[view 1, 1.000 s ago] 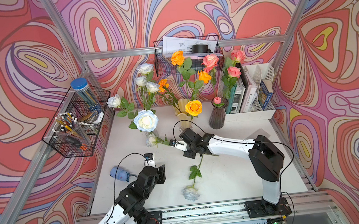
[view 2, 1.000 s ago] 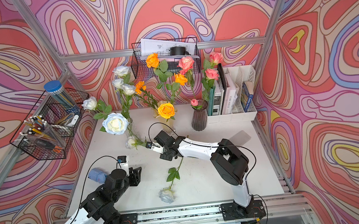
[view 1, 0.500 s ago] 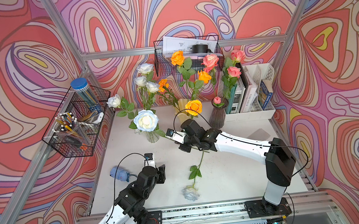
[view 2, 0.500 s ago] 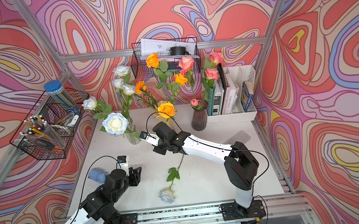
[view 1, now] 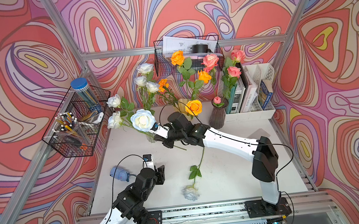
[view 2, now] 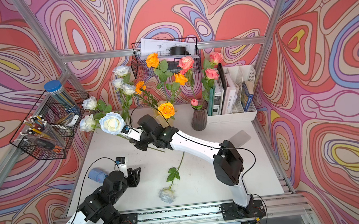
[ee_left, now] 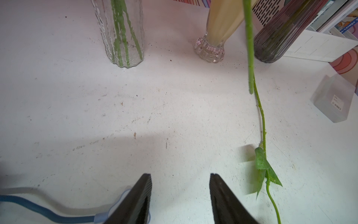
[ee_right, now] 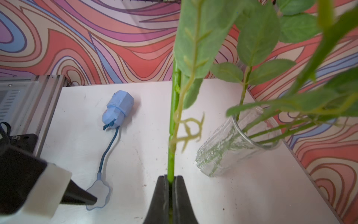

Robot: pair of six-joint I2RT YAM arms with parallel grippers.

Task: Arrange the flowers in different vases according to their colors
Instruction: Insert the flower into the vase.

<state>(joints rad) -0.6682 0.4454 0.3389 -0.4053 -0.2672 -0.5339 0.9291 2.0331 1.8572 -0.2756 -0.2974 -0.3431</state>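
Right wrist view is showing my right end effector (ee_right: 170, 180) pinching shut on the green stem of a white rose (view 1: 142, 120), with the clear vase (ee_right: 232, 153) standing just beside that stem, not around it. Over the last second I am seeing this arm swinging away from the middle of the counter (view 1: 235, 167) and back toward that vase. The end effector is now sitting right next to the glass, while the big bloom is hardly shifting. The cut end is poking out behind the jaws, free in the air, so the stem is not going in yet. I am judging that it needs lifting and tipping upright over the rim first. My left end effector (ee_left: 179, 176) is hovering about half open and empty near the front of the counter, unmoved. A second white rose (view 1: 191, 193) is lying flat on the counter, waiting its turn. Orange blooms (view 1: 193, 107) are standing in the amber vase (ee_left: 219, 29) and pink blooms (view 1: 210, 60) in the purple vase (view 1: 217, 115)
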